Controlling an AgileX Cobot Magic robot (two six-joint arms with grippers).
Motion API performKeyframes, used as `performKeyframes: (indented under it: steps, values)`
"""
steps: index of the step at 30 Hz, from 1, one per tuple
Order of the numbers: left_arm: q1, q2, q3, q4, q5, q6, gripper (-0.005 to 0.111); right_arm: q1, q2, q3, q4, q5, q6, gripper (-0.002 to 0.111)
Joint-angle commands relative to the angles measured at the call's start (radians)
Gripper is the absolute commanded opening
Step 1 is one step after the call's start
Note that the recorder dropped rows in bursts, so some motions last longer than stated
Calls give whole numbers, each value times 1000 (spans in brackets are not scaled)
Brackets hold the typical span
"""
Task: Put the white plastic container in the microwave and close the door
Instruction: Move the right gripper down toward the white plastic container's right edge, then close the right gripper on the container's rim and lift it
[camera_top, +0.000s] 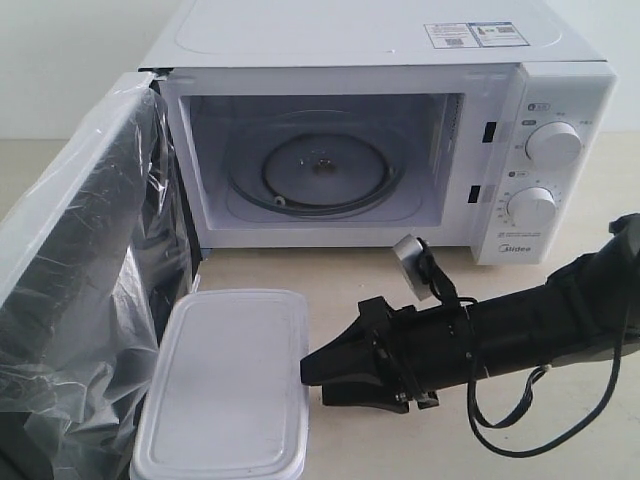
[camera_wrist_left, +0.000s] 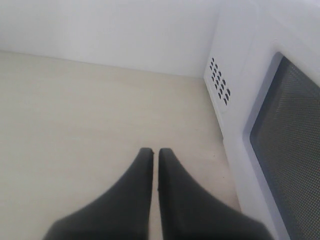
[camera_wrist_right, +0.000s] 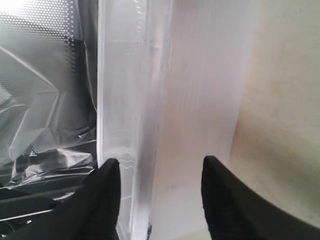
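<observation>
The white plastic container (camera_top: 225, 380) lies flat on the table in front of the microwave (camera_top: 400, 25), lid on. The door (camera_top: 70, 300) is swung wide open at the left, with crinkled film on its inner face. The bare glass turntable (camera_top: 320, 165) shows in the cavity. My right gripper (camera_top: 313, 384) reaches in from the right and is open, its tips at the container's right edge. In the right wrist view this gripper (camera_wrist_right: 160, 162) has its fingers spread on either side of the container's (camera_wrist_right: 195, 100) edge. My left gripper (camera_wrist_left: 152, 150) is shut and empty over bare table beside the door's (camera_wrist_left: 290, 150) outer window.
Two round knobs (camera_top: 553, 143) sit on the microwave's right panel. A black cable (camera_top: 500, 420) loops under my right arm. The filmed door (camera_wrist_right: 40, 100) stands close behind the container's left side. Vent holes (camera_wrist_left: 220, 82) mark the microwave's side wall near my left gripper.
</observation>
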Motion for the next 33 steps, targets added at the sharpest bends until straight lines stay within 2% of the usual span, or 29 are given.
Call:
performKeyframes:
  steps: [1, 30, 33]
  values:
    - [4, -3, 4, -4, -8, -8, 4, 30, -2, -22, 0, -3, 10, 45]
    - [4, -3, 4, -4, -8, -8, 4, 76, -2, -79, 0, -59, 53, 40]
    - [4, -3, 4, -4, -8, -8, 4, 76, -2, -79, 0, -59, 53, 30]
